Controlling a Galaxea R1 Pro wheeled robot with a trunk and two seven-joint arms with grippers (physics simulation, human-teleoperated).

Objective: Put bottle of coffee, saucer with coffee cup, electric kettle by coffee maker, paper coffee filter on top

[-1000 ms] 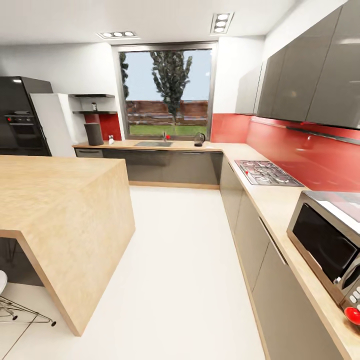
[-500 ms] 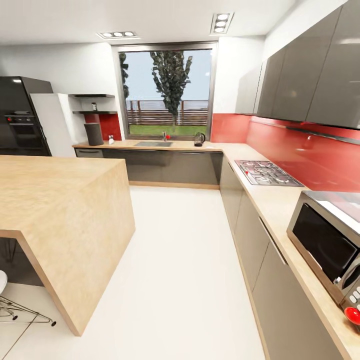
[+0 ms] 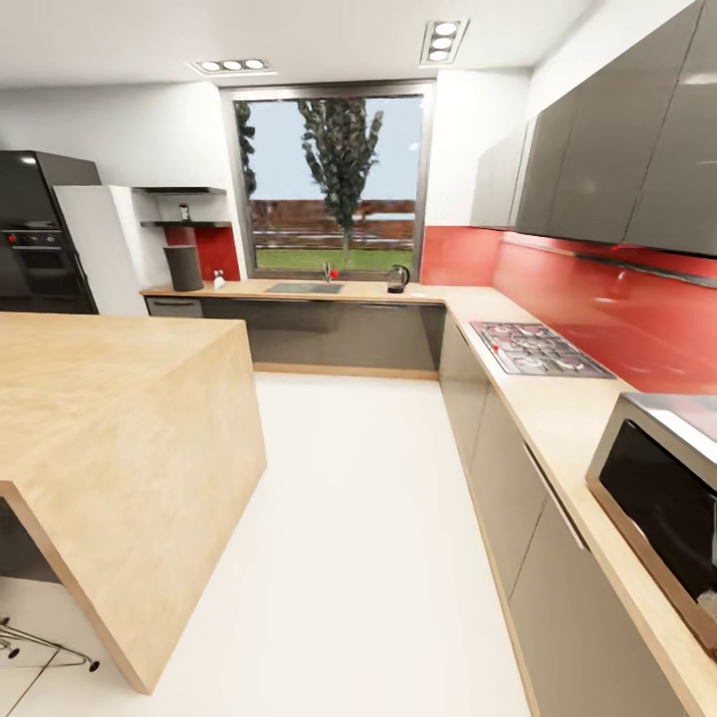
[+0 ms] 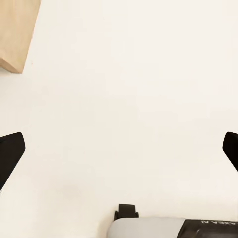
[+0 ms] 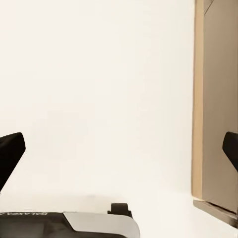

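Far across the room, the dark-grey coffee maker (image 3: 183, 268) stands at the left end of the beige countertop (image 3: 368, 292) under the window. Above it, the bottle of coffee (image 3: 184, 212) is a tiny dark shape on the lower black kitchen shelf (image 3: 204, 223). The electric kettle (image 3: 397, 278) stands on the same countertop, right of the sink. A small white item (image 3: 219, 276) beside the coffee maker is too small to identify. My left gripper (image 4: 119, 153) and my right gripper (image 5: 119, 153) both hang open over white floor, holding nothing.
A large wooden island (image 3: 110, 398) fills the left side. Along the right run a counter with a gas hob (image 3: 538, 349) and a microwave (image 3: 667, 498). A black oven tower (image 3: 35, 254) stands far left. White floor (image 3: 368, 518) runs between island and cabinets.
The whole head view has shifted a little as the camera moved forward: the microwave and the island sit lower and nearer the edges. Nothing on the counters has moved.
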